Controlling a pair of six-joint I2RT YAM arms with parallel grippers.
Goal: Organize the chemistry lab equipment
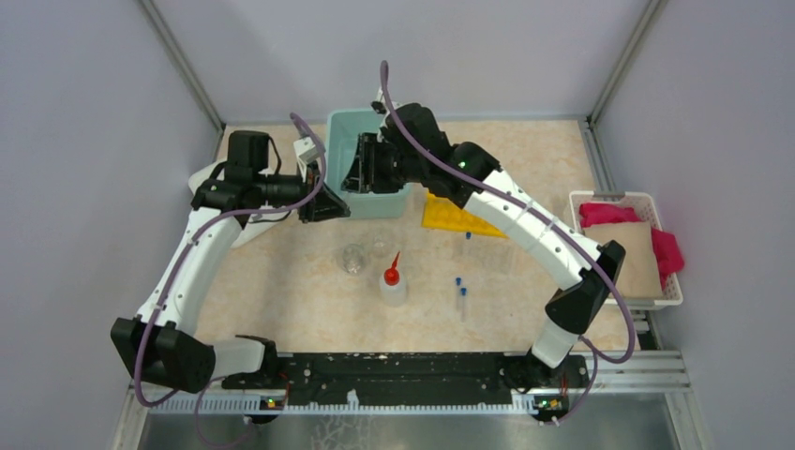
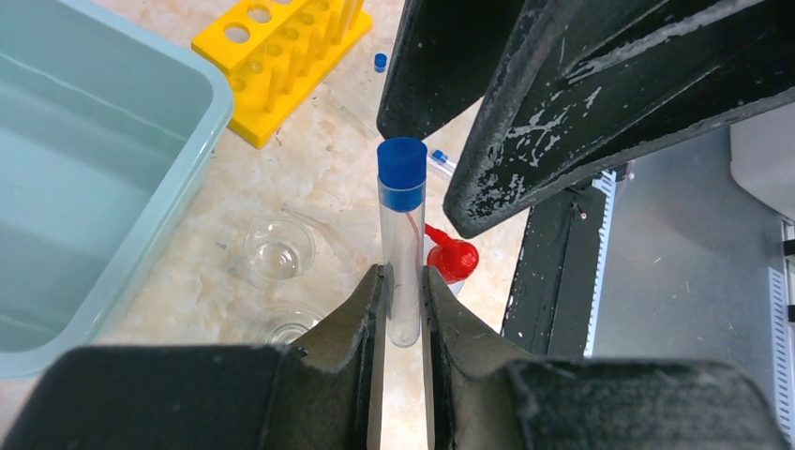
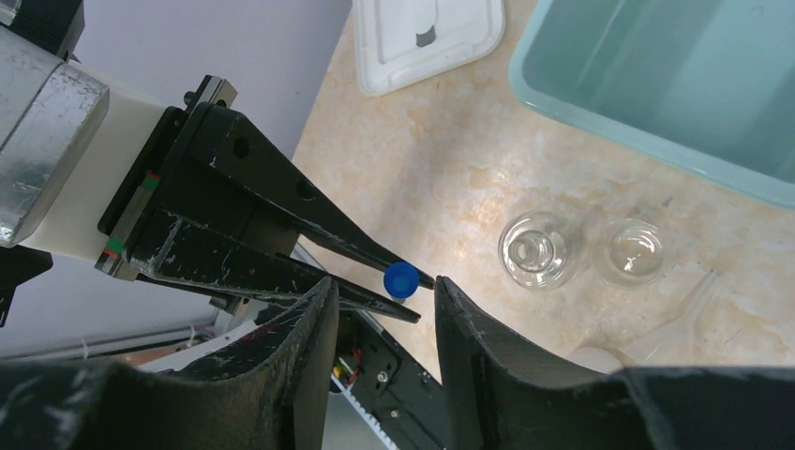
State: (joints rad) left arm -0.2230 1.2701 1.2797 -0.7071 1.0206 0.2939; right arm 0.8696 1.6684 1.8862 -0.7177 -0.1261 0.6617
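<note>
My left gripper [image 2: 402, 274] is shut on a clear test tube [image 2: 403, 234] with a blue cap [image 2: 401, 172], held above the table beside the teal bin [image 2: 94, 169]. My right gripper [image 3: 382, 286] is open, its fingers [image 2: 525, 103] on either side of that blue cap [image 3: 401, 279] without touching it. In the top view both grippers [image 1: 328, 204] [image 1: 361, 176] meet at the bin's front. Two glass cups [image 1: 352, 258] [image 1: 380, 247], the red-nozzled squeeze bottle [image 1: 394, 281], three loose tubes [image 1: 461, 292] and the yellow rack [image 1: 450, 216] are on the table.
The teal bin [image 1: 367, 159] stands at the back centre. A white lid [image 3: 427, 37] lies to its left. A white basket [image 1: 667, 298] with pink and brown cloths sits at the right edge. Grey walls close the sides and back.
</note>
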